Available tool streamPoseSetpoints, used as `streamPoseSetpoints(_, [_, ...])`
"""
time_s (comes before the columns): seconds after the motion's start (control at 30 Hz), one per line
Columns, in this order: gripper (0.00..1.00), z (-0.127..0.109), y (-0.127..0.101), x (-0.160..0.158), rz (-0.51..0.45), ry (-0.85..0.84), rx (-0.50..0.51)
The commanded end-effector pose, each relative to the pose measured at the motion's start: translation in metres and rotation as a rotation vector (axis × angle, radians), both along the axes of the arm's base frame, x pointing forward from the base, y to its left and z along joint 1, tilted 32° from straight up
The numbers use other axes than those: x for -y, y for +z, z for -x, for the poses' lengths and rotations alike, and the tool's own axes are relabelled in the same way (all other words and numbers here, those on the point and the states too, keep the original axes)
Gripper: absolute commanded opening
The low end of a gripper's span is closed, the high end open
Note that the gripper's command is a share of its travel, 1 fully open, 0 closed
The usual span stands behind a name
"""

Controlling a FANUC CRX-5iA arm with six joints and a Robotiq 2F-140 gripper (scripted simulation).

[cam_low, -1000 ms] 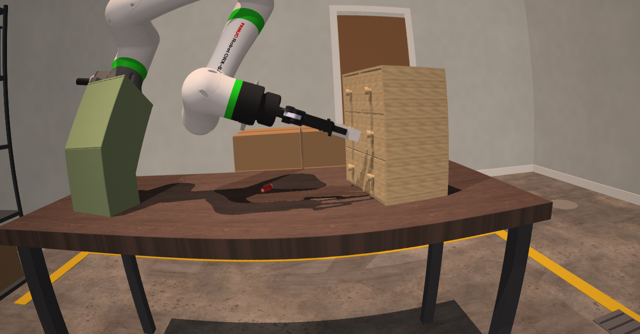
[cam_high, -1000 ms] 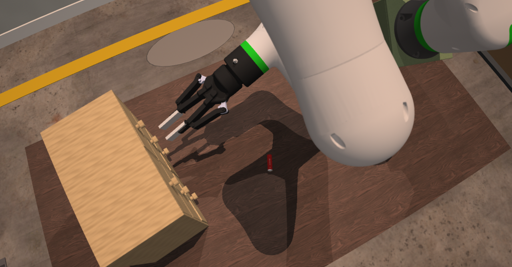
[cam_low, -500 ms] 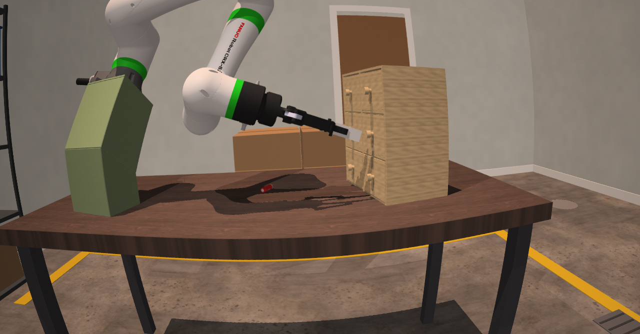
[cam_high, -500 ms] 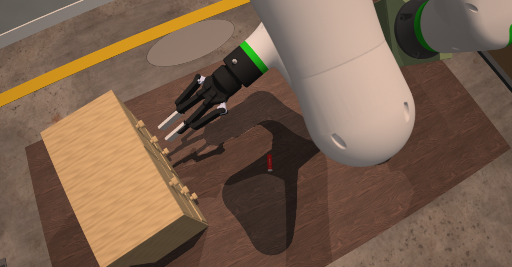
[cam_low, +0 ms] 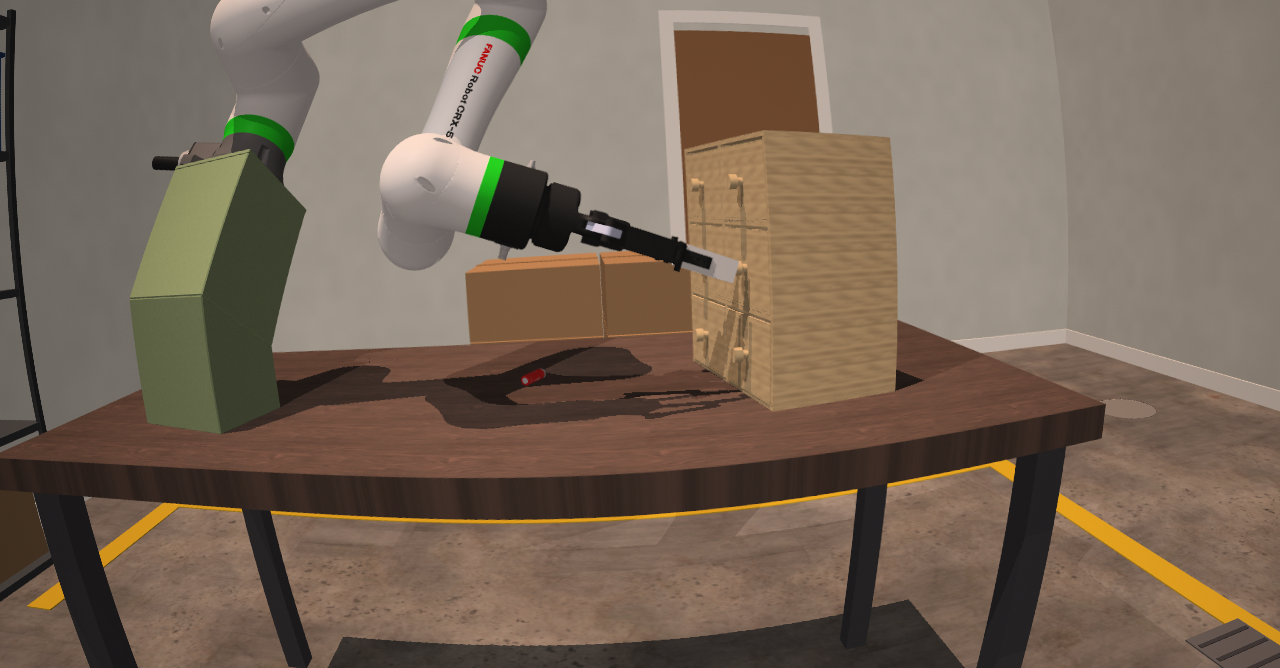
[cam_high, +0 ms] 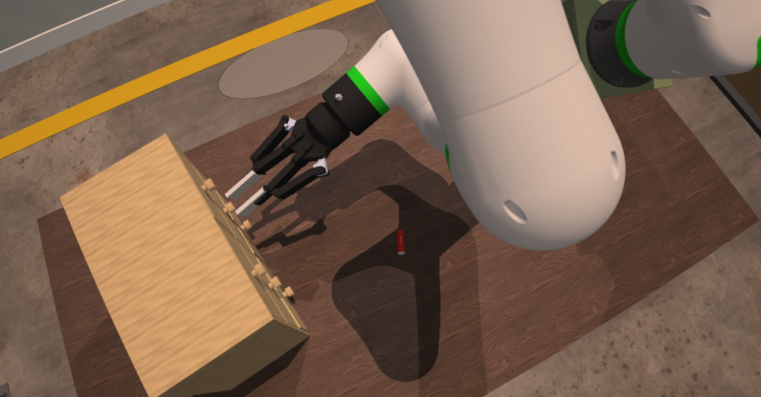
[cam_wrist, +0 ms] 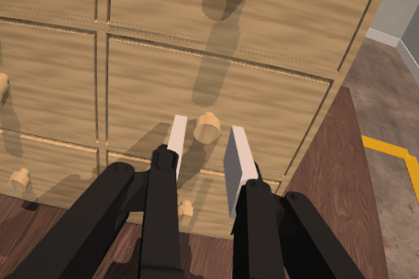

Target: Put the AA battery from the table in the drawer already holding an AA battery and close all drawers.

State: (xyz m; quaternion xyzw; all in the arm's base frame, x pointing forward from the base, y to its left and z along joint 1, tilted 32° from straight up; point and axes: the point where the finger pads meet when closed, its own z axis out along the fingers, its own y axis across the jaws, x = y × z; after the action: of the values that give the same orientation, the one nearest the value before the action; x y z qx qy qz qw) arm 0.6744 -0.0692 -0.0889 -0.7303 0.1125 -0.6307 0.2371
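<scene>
Wrist view: end effector (cam_high: 230,204) (cam_low: 737,272) (cam_wrist: 205,139) fingers apart (nothing clamped) around a middle-row knob (cam_low: 742,268) (cam_wrist: 207,128).

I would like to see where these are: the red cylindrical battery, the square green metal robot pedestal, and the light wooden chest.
Red cylindrical battery (cam_high: 401,241) (cam_low: 533,376): top and exterior views, middle of its side.
Green pedestal (cam_low: 170,355): exterior view, lower front face.
Light wooden chest (cam_high: 159,261) (cam_low: 832,270) (cam_wrist: 144,70): top board; side panel; drawer front.
</scene>
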Motion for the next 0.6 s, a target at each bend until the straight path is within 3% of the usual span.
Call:
streamPoseSetpoints(0.0, [0.20,-0.0050,0.0012,0.0000,0.000,0.000,0.000])
streamPoseSetpoints(0.57, [0.20,-0.0138,0.0031,-0.0003,0.000,0.000,0.000])
